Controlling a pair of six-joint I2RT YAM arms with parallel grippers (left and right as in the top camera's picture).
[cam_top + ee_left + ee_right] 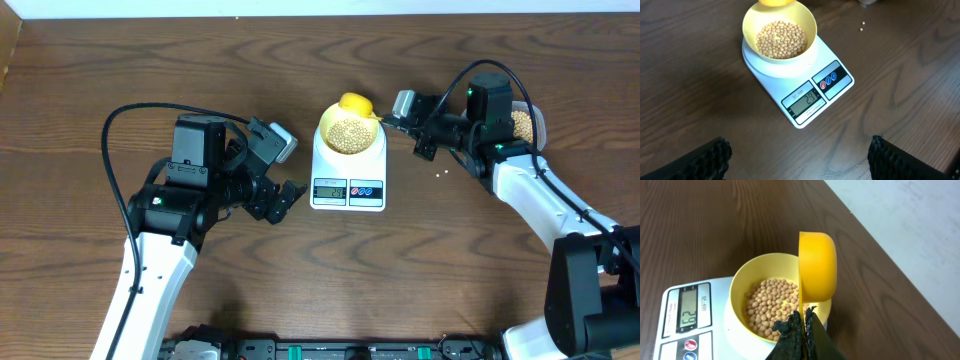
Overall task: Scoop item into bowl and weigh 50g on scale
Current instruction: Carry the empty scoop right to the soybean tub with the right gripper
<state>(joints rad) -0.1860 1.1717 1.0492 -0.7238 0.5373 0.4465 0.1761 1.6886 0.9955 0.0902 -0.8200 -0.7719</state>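
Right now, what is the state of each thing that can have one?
scale, switched on, showing a reading.
bowl, on the scale, partly filled with beans.
scoop, tipped on edge over the bowl.
right gripper, shut on the scoop.
left gripper, open, holding nothing.
tub, holding beans.

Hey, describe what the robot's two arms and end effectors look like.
The left arm and right arm each have white lower links, black joint housings with small green lights, and a looping black cable. The left end effector and right end effector have black fingers; the left's pads look ribbed.
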